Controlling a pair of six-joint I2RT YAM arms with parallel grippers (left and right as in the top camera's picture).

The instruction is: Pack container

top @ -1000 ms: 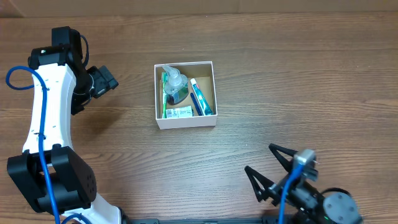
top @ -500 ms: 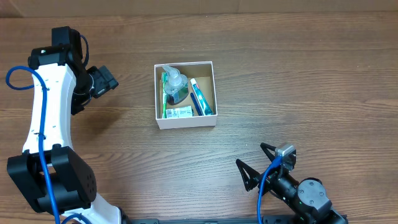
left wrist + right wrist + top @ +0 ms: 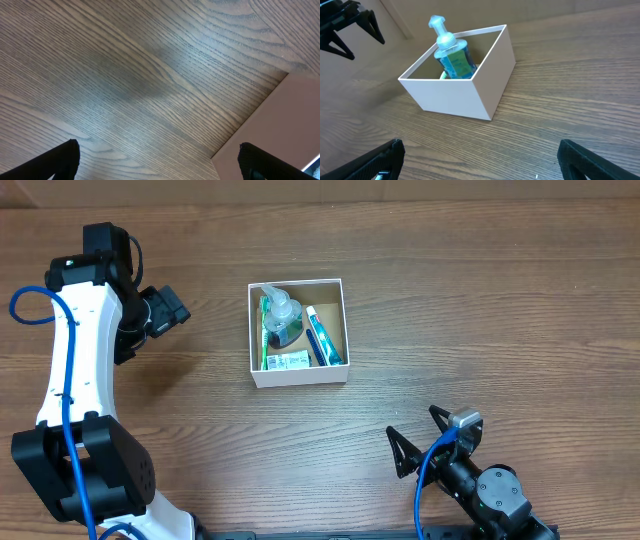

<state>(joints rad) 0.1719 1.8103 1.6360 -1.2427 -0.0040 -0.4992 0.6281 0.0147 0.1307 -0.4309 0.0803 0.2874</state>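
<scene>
The container [image 3: 298, 376], a small white box with a brown inside, sits mid-table. In it lie a clear pump bottle of green liquid [image 3: 282, 321], a green toothbrush [image 3: 265, 340], a blue toothpaste tube [image 3: 322, 338] and a small packet [image 3: 290, 361]. My left gripper [image 3: 165, 312] hangs open and empty to the box's left, over bare wood [image 3: 159, 157]. My right gripper [image 3: 415, 430] is open and empty near the front edge, facing the container [image 3: 455, 95] from a distance [image 3: 480, 150]. The bottle [image 3: 451, 52] stands above the rim there.
The box's side [image 3: 250, 115] runs close by the left gripper. The open left gripper [image 3: 350, 25] shows at the top left of the right wrist view. Bare wood lies between my right gripper and the box.
My right arm has drawn in along the front edge, first leftward, then slightly back right, jaws staying wide. The left arm and the box's contents have not moved.
</scene>
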